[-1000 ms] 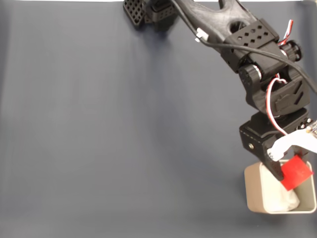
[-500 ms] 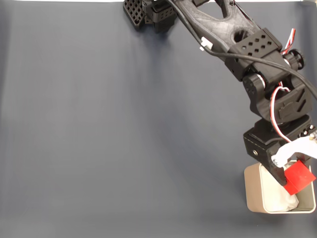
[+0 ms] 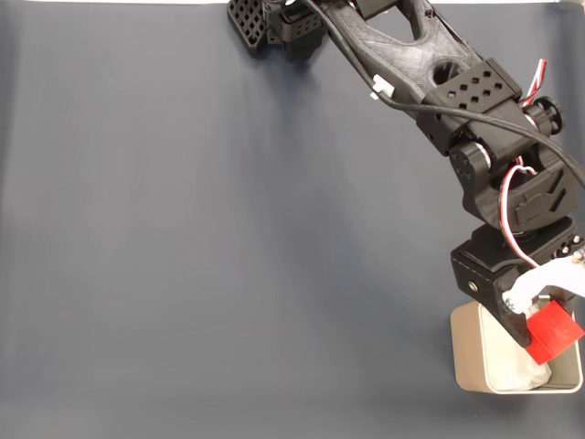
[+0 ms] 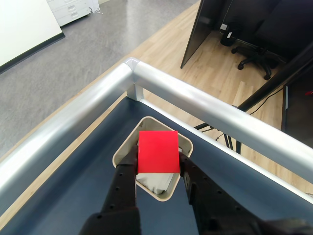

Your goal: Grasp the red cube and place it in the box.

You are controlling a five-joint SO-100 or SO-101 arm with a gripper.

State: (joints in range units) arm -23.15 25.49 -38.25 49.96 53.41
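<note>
In the fixed view, the left and centre of the frame are taken up by the bare dark blue-grey worktop [image 3: 201, 238]. At the top centre the black arm [image 3: 411, 64] is mounted, and from there it is stretched diagonally toward the lower right of the frame, with a black cable and red-and-white wires running along its joints. At the lower right the claw [image 3: 539, 331] is seen closed on the red cube [image 3: 553, 335], which is gripped between a black finger on its left and the other black finger. The cube is held over the beige-grey box [image 3: 468, 352], above the upper right part of its opening; white wadded lining [image 3: 528, 370] is visible inside the box just below the cube. Whether the cube touches the lining cannot be told. In the wrist view, a silver metal rail [image 4: 68, 127] is seen running from the lower left up to a corner at upper centre and then down toward the right edge, bordering the worktop. In the centre of the frame the cube [image 4: 157, 152] is clamped between the two black fingers [image 4: 124, 181], directly over the rounded opening of the box [image 4: 120, 156]. At the upper right, beyond the rail, a wooden floor and an office chair [image 4: 254, 49] are seen.
</note>
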